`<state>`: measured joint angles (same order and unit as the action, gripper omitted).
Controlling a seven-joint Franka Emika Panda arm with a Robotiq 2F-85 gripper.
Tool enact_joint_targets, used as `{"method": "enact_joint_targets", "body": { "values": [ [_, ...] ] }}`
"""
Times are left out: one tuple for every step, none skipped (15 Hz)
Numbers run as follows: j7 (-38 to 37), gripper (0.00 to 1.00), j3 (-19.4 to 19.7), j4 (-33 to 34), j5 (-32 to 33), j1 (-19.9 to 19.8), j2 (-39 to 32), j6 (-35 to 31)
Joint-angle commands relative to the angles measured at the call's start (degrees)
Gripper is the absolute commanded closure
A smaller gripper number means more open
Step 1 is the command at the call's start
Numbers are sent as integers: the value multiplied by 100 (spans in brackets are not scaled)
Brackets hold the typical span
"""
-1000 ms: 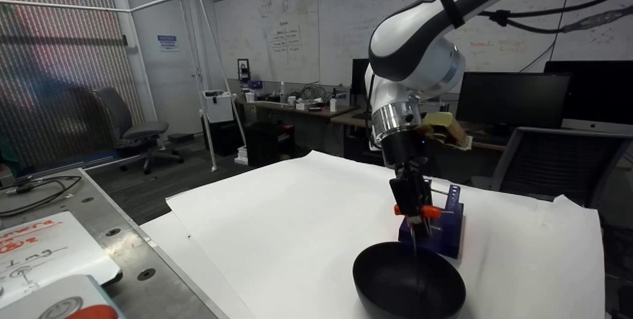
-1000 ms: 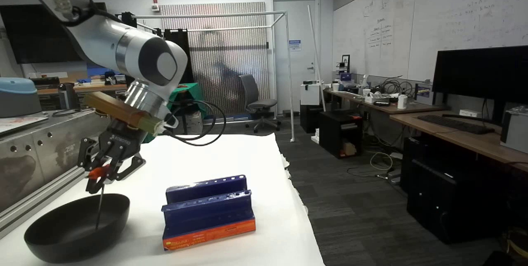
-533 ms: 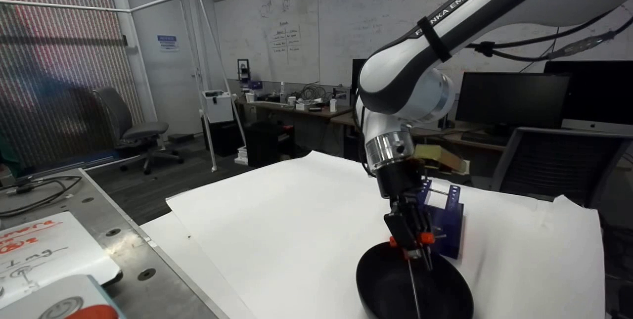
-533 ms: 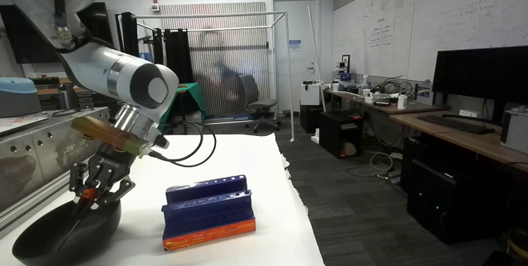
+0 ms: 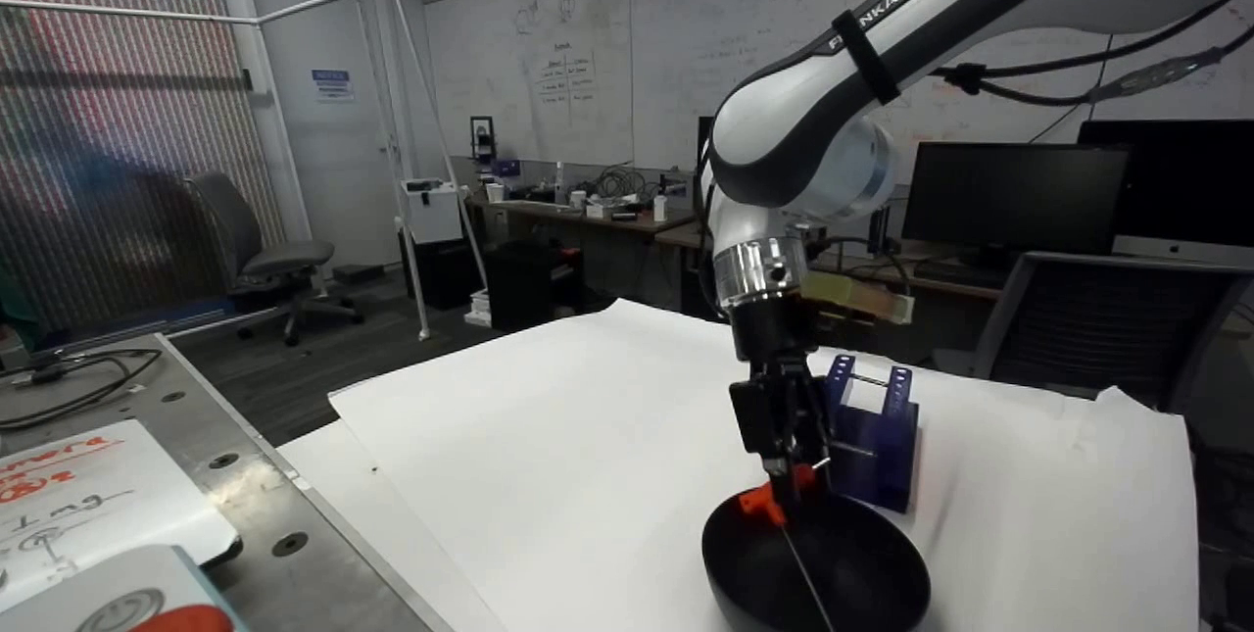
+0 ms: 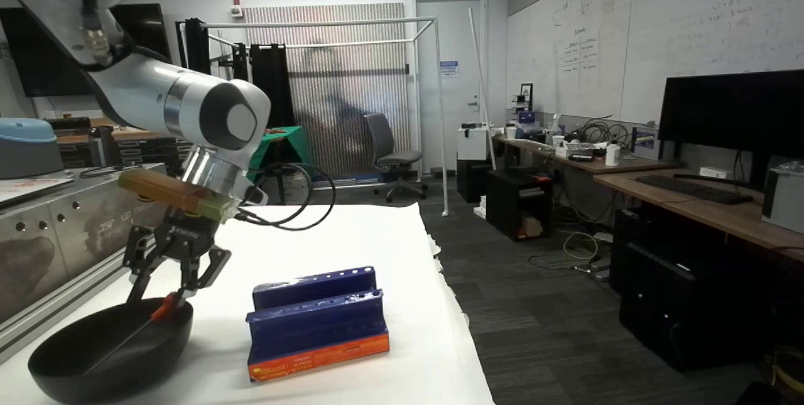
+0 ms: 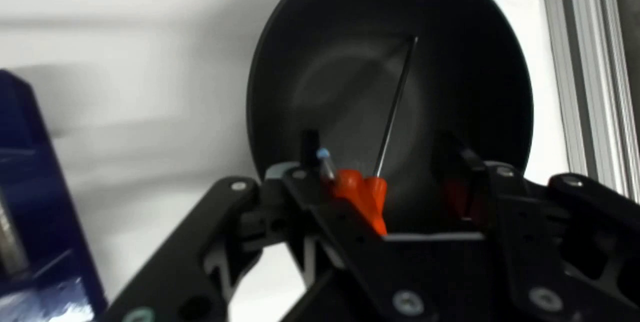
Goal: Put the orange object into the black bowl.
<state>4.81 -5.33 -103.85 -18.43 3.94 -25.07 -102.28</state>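
The transfer is judged nearly complete. The orange object point(image 7: 364, 197), a bright handle with a slim metal shaft point(image 7: 396, 107), lies within the black bowl point(image 6: 144, 367); the wrist view shows the tip of the shaft against the dark interior, across the bowl from the handle. In both exterior views the piece is tilted, handle end uppermost and close to the rim, shaft slanting down into the bowl. The hand point(image 6: 157, 298) is low over the bowl with its jaws parted well beyond the thickness of the handle, and nothing appears clamped between them; the release is therefore taken as made. One jaw stands right beside the handle and covers part of it in the wrist view; whether the two touch cannot be determined, nor whether the handle bears on the bowl wall or leans on that jaw. The bowl sits right way up on the white-covered counter point(image 5: 549, 456), with the dark blue box point(image 6: 317, 323) near it, apart and not involved. Outstanding, in this assessment: a straight lift of the hand clear of the rim, without dragging the handle outward, and confirmation that the object settles inside unaided.
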Motion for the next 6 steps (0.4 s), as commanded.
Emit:
{"method": "enact_joint_targets", "body": {
  "values": [
    [-316,7,99,-57,401,51,649,-370],
    [-434,1,117,-74,501,60,832,-527],
    [-580,0,136,-67,565,58,989,-635],
    [-675,0,145,-75,617,48,1165,-772],
    [-768,0,155,-92,654,44,1313,-933],
    [-894,0,168,-102,623,25,1458,-1082]
  ]
}}
